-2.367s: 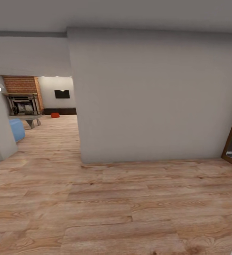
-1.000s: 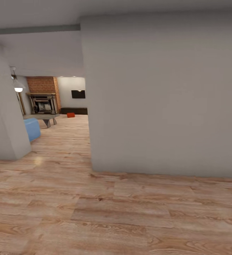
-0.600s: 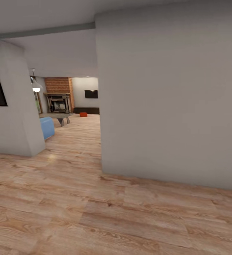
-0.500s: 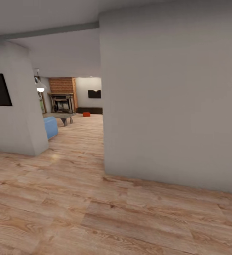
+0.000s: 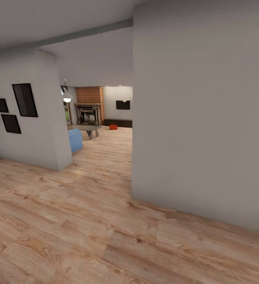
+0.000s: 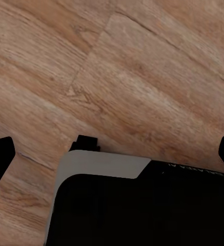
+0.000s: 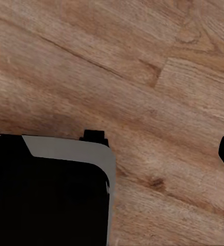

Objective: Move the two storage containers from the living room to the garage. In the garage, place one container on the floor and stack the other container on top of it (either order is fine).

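Jaws over planks, storage container (image 5: 113,127) far ahead.

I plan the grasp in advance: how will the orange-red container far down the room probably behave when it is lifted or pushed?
The storage container is tiny at this distance, so this is tentative. It looks low and boxy, so it should not roll or tip. Resting on the smooth wood floor, it would probably slide if pushed.

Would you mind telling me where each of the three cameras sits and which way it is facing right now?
Head view: on the robot's head, facing forward down a hallway toward the living room, where one storage container sits on the floor.
Left wrist view: on the left arm, facing down at the plank floor; the robot's dark base shows.
Right wrist view: on the right arm, facing down likewise; the base shows too.
Shared: all three show the light wood floor.
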Motion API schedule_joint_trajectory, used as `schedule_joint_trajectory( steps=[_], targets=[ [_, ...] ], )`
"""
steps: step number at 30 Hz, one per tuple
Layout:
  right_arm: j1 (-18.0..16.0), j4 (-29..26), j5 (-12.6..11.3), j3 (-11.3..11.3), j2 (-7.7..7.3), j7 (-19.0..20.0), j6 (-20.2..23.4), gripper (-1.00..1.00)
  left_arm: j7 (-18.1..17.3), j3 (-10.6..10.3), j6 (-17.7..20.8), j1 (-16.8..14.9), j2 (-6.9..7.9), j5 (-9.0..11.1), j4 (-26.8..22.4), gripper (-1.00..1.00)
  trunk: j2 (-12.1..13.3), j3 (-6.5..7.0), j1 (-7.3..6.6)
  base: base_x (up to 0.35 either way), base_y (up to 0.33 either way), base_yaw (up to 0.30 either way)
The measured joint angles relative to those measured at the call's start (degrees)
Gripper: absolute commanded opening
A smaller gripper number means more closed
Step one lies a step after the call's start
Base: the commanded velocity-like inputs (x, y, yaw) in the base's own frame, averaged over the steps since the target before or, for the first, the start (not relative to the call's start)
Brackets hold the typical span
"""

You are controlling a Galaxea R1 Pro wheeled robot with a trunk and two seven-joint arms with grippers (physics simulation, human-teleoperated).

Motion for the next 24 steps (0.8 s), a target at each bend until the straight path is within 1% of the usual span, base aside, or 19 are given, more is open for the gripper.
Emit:
schedule_joint_trajectory(
  steps=[3,6,9,12,24],
  targets=[
    [0.0,0.0,-0.34,-0.2,0.0,-0.01,0.0,1.0,0.01,0.01,-0.01,0.0,0.31,0.28,0.0,1.0,0.0,0.0,0.0,0.322,0.0,0.282],
    [0.0,0.0,-0.51,-0.37,0.0,-0.02,0.04,1.0,0.02,0.01,-0.02,0.0,0.63,1.52,0.0,1.0,0.0,0.0,0.0,0.322,0.0,0.289],
    [0.0,-0.02,-0.54,-0.37,0.0,-0.02,0.06,1.0,0.0,0.01,-0.02,0.0,0.81,3.45,0.0,1.0,0.0,0.0,0.0,0.322,0.0,0.292],
    [0.0,-0.04,-0.54,-0.36,0.0,-0.02,0.06,1.0,0.0,0.01,-0.01,0.0,0.85,4.17,0.0,1.0,0.0,0.0,0.0,0.321,0.0,0.293],
    [0.0,-0.08,-0.55,-0.36,0.0,-0.02,0.08,1.0,0.0,0.0,0.11,0.0,0.87,4.51,0.0,1.0,0.0,0.0,0.0,0.322,0.0,0.293]
  ],
)
